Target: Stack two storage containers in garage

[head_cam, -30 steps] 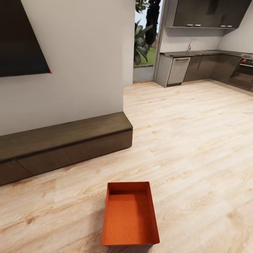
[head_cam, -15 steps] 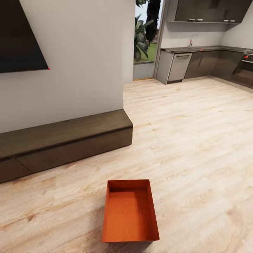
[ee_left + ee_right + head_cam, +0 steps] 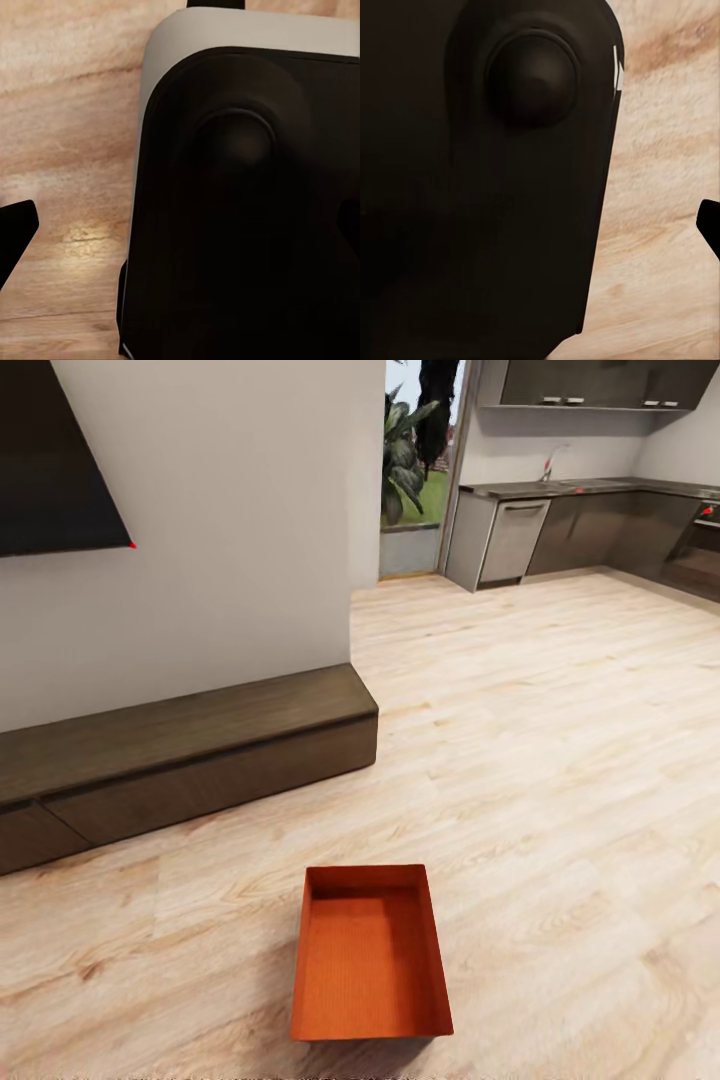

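Head cam has the TV (image 3: 50,455) and low dark cabinet (image 3: 180,760) on the left, one storage container (image 3: 368,955) sitting open-side-up on the light wood floor (image 3: 560,760) front and center, kitchen units (image 3: 580,525) off to the right. Both wrist cams are just dark robot body (image 3: 247,210) hanging over floor planks. Can't tell whether either gripper is open or closed.

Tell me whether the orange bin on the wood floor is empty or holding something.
Empty. The head view looks down into the storage container, which sits upright, and its bare ribbed bottom shows from wall to wall.
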Robot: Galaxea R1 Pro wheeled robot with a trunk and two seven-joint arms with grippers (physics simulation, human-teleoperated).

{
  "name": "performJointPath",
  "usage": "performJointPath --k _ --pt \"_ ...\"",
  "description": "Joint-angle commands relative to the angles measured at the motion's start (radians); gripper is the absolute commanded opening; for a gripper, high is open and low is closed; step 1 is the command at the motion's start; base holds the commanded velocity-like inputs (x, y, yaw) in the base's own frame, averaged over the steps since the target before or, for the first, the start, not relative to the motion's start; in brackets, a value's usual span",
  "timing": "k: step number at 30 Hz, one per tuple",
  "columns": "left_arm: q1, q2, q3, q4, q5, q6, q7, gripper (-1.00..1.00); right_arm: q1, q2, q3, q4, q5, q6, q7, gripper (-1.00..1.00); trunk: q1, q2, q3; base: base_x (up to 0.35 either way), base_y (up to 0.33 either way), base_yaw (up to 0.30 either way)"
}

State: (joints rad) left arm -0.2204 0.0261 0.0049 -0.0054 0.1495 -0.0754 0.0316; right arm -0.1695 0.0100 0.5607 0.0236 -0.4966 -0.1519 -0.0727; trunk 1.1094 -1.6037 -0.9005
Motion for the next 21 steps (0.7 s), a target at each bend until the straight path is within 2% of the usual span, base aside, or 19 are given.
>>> performJointPath --k 1,21 --pt "0.0 0.0 0.0 0.001 0.007 -0.003 0.001 1.0 -0.001 0.001 0.008 0.002 -0.008 -0.005 -0.001 1.0 0.0 0.0 -0.002 0.0 0.0 0.0" --pt "0.0 0.0 0.0 0.001 0.007 -0.003 0.001 1.0 -0.001 0.001 0.008 0.002 -0.008 -0.005 -0.002 1.0 0.0 0.0 -0.034 0.0 0.0 0.0"
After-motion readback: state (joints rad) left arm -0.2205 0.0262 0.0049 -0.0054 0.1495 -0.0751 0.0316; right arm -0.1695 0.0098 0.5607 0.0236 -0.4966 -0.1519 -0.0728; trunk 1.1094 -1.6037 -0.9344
